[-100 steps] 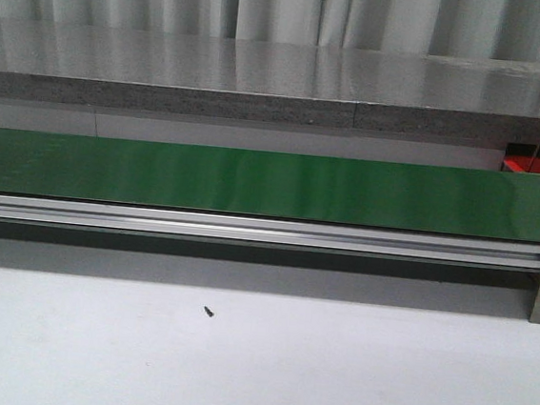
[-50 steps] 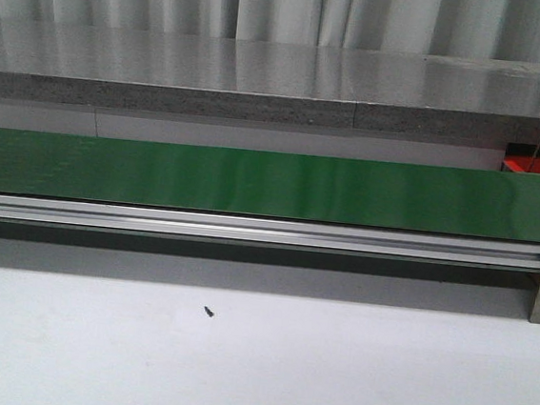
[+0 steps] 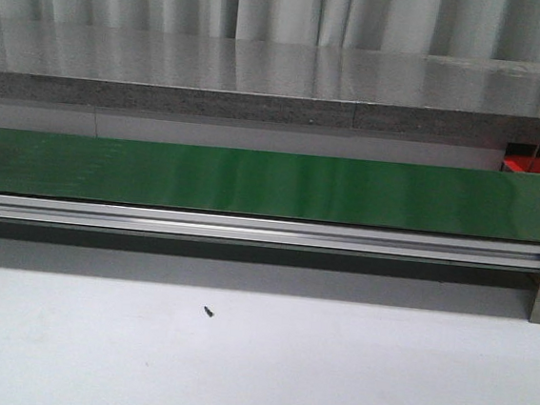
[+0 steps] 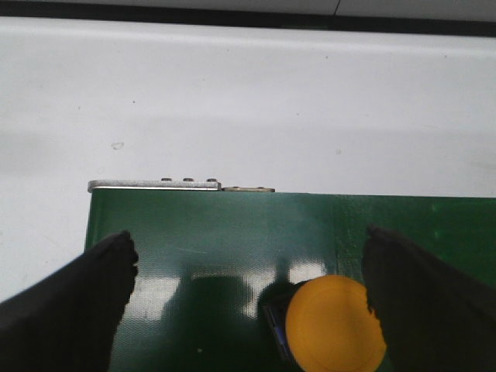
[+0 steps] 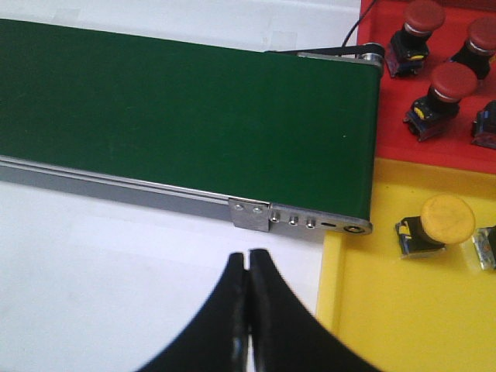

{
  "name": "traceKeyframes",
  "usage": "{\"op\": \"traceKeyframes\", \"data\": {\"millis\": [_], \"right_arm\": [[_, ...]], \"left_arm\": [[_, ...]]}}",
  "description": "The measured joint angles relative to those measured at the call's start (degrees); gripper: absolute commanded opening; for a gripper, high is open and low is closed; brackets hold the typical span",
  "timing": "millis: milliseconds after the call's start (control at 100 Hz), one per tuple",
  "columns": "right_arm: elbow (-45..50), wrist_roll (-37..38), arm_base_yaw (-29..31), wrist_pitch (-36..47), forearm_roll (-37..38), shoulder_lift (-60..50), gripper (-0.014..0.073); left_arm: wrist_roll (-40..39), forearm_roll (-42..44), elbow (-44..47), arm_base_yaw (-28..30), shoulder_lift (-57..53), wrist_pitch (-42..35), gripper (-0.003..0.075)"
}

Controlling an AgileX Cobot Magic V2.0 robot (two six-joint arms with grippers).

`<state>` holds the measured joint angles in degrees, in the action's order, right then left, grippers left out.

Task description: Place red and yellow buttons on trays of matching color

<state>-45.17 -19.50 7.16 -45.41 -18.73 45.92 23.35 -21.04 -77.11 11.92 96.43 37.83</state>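
Left gripper (image 4: 248,310): jaws spread, straddling yellow button (image 4: 335,324) on belt (image 4: 194,232).
Right gripper (image 5: 248,310): jaws closed, empty.
Handling: likely rigid, light; grip dark body under smooth cap.

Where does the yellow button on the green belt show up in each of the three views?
Front view: not in it; the green belt looks bare.
Left wrist view: yellow button lies on the belt near its end, between the left gripper's open fingers.
Right wrist view: not on the belt.
Shared landmark: the green belt.
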Motion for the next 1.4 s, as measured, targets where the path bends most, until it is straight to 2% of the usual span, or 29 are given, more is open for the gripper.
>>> {"op": "traceKeyframes", "data": {"millis": [240,490,880,1090,1400], "right_arm": [[0.0,0.0,0.0,0.0,0.0,0.0,-0.0068],[0.0,0.0,0.0,0.0,0.0,0.0,-0.0068],[0.0,0.0,0.0,0.0,0.0,0.0,-0.0068],[0.0,0.0,0.0,0.0,0.0,0.0,-0.0068],[0.0,0.0,0.0,0.0,0.0,0.0,-0.0068]], "left_arm": [[0.0,0.0,-1.7,0.4,-1.0,-2.3,0.0588],[0.0,0.0,-7.9,5.5,0.2,-4.4,0.0588],[0.0,4.3,-19.4,12.8,13.0,-4.6,0.0588],[0.0,8.3,-24.8,14.2,20.2,-4.8,0.0588],[0.0,9.5,-27.3,15.4,25.8,-7.7,0.0588]]}}
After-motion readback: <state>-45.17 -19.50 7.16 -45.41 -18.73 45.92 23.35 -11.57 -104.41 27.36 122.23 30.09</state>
